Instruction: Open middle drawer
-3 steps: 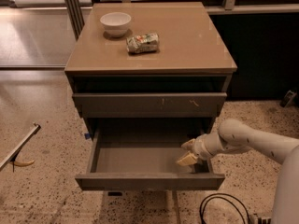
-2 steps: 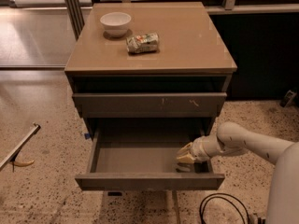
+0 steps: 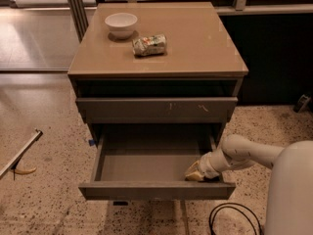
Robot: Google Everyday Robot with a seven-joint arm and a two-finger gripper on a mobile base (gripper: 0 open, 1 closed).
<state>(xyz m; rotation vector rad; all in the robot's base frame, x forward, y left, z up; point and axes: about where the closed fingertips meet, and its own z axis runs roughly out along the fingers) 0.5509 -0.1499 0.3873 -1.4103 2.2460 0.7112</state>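
Inside the pulled-out middle drawer [image 3: 146, 190], at its right front corner, sits the claw [image 3: 194, 172]; open or closed, can't tell.

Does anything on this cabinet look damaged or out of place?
Pale scratch marks mar the shut drawer front. A crumpled can lies near the bowl. The end effector is inside the open middle drawer, front right.

Pincer [image 3: 193, 172] inside middle drawer [image 3: 146, 166], front right
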